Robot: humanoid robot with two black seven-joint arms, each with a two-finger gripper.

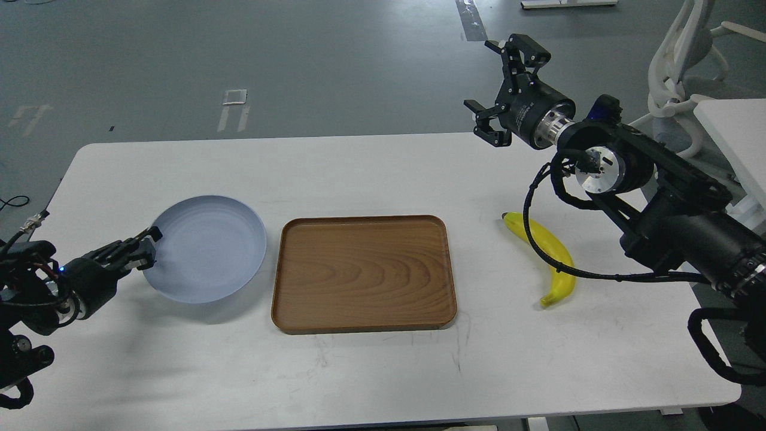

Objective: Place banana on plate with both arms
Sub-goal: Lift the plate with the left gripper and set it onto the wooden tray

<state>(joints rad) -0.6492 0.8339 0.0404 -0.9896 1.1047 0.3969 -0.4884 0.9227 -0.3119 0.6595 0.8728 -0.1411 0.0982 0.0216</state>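
The pale blue-grey plate is at the left of the white table, held a little above it and casting a shadow. My left gripper is shut on the plate's left rim. The yellow banana lies on the table at the right, curved, its dark tip toward the far side, with a black cable of my right arm across it. My right gripper is open and empty, raised above the table's far edge, well beyond and to the left of the banana.
A rectangular brown wooden tray lies in the middle of the table, between plate and banana. A white office chair and a second white table stand at the far right. The right arm's links hang over the table's right side.
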